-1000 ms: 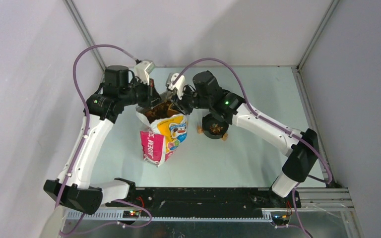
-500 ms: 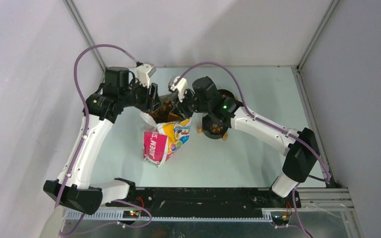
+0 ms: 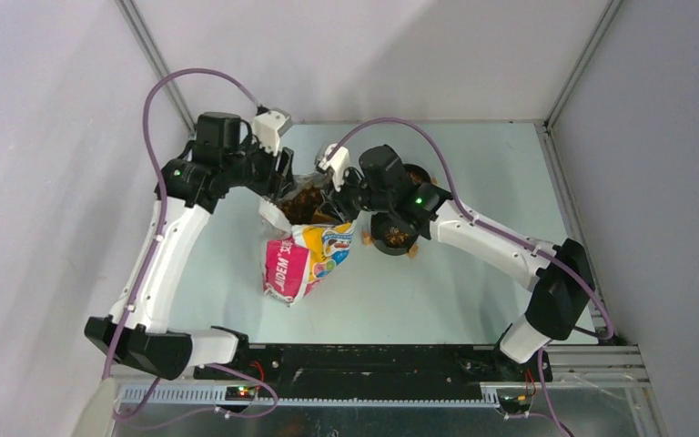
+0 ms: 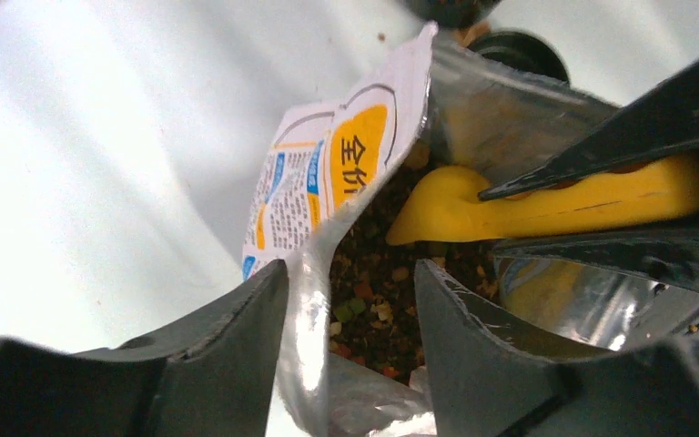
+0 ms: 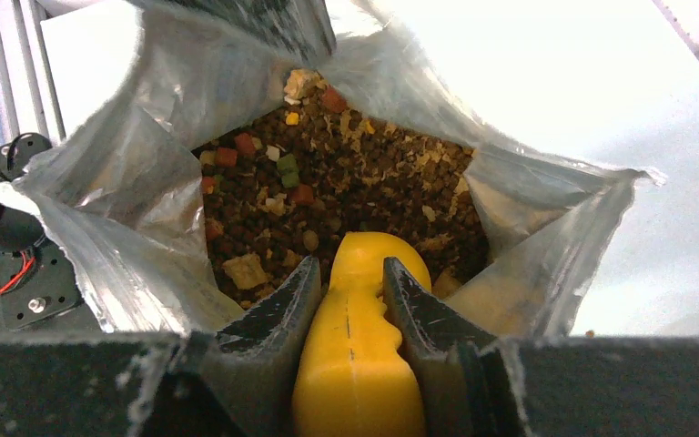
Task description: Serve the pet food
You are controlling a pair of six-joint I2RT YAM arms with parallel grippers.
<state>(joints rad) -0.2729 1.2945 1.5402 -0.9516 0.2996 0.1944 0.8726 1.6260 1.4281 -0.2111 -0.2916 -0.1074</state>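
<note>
The right fingers (image 5: pixel 273 319) are pinching the handle of the yellow scoop (image 5: pixel 355 364) tight, one on each side. The front of the scoop pokes down into the pet food (image 5: pixel 355 191), a pile of little brown bits with some red, green and tan ones mixed in. All that food is deep inside the open cat-food bag (image 3: pixel 305 255). The left fingers (image 4: pixel 209 355) are spread apart. The shiny rim of the bag runs up between them, but they are not squeezing it. The bag stands on the pale surface (image 3: pixel 473 164) between the two arms, leaning a little. Just beside it, on the right arm's side, is a black bowl (image 3: pixel 393 238) with some brown food in it. A second dark bowl (image 3: pixel 416 172) sits a bit farther back, partly hidden by the arm. This looks like the scooping step. Next, the scoop should push into the food and fill up. Then it should lift out flat so nothing spills, go over to the black bowl and tip. Nothing is gripping the bag now, so it may wobble or fall when the scoop pulls up.
</note>
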